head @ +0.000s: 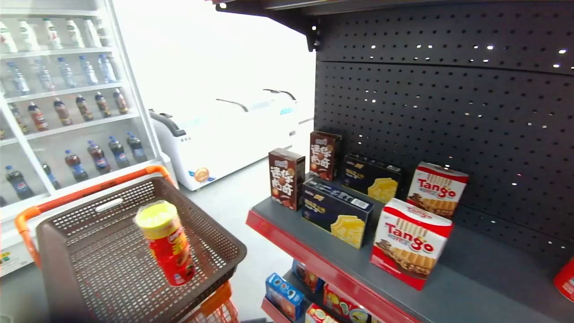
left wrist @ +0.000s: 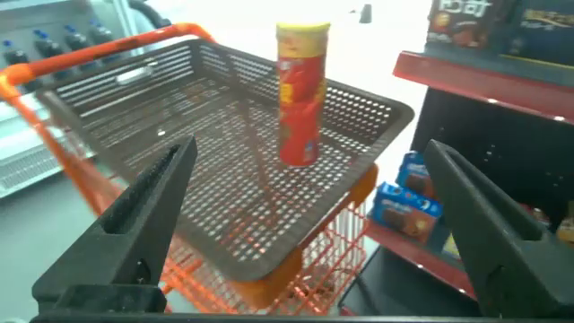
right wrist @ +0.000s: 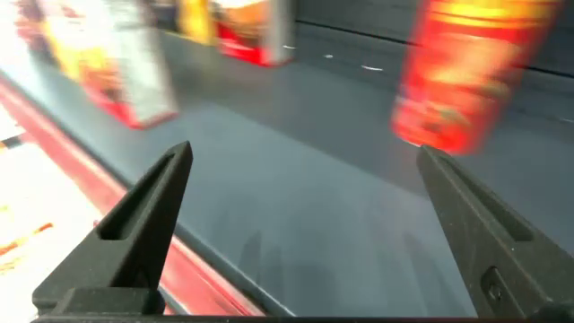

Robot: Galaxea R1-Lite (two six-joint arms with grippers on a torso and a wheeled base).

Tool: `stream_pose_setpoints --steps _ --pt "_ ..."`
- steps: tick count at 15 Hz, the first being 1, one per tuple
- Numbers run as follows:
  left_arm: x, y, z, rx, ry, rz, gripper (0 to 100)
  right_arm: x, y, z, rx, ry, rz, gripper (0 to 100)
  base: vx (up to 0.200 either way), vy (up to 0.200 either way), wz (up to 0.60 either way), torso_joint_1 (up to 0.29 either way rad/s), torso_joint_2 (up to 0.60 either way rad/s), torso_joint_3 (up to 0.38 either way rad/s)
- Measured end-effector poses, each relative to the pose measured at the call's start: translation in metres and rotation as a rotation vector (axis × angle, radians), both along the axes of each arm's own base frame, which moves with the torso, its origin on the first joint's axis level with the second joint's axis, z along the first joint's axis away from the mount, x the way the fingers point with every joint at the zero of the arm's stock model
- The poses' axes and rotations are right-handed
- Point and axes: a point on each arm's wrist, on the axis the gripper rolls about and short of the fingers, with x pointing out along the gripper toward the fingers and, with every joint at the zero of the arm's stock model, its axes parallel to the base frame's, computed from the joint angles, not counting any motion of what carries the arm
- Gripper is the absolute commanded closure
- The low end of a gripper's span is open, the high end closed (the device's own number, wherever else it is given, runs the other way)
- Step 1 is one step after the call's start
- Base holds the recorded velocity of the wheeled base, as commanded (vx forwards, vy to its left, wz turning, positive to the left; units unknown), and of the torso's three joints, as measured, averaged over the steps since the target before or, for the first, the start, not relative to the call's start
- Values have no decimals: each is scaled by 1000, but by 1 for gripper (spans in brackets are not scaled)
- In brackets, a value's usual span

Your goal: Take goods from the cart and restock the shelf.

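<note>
A red chip can point(head: 167, 244) with a yellow lid stands alone in the brown cart basket point(head: 89, 211) at the lower left. In the left wrist view, my left gripper point(left wrist: 311, 148) hangs open in front of the basket point(left wrist: 134, 99), short of the can point(left wrist: 300, 90) and holding nothing. My right gripper point(right wrist: 305, 152) is open just above the grey shelf board point(right wrist: 296, 197), with a second red can point(right wrist: 466, 72) standing a little beyond it. That can point(head: 566, 279) sits at the shelf's point(head: 471, 278) far right edge.
On the shelf stand two red-and-white wafer boxes point(head: 410, 242), two dark blue boxes point(head: 336, 213) and two brown boxes point(head: 286, 178). Bare shelf lies between the wafer boxes and the can. Lower shelves hold goods point(head: 284, 296). A drinks fridge point(head: 67, 112) and a chest freezer point(head: 233, 130) stand behind the cart.
</note>
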Motion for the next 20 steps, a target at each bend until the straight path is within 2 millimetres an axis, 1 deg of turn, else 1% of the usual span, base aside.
stream_pose_setpoints --steps 9,11,13,15,17,18,20 --pt "0 0 1 17 -3 -14 0 0 0 0 1 0 -1 0 0 0 0 0 0 0" --pt "-3 -1 13 43 -21 -39 0 0 0 0 1 0 0 0 0 0 0 0 0 0" --pt "0 -1 37 57 3 -45 0 0 0 0 1 0 0 0 0 0 0 0 0 0" --pt "16 -1 68 69 82 -51 0 0 0 0 1 0 0 0 0 0 0 0 0 0" --pt "46 -2 96 79 189 -74 0 0 0 0 1 0 0 0 0 0 0 0 0 0" --pt "64 -3 104 82 240 -91 0 0 0 0 1 0 0 0 0 0 0 0 0 0" --pt "99 -6 110 85 345 -138 0 0 0 0 1 0 0 0 0 0 0 0 0 0"
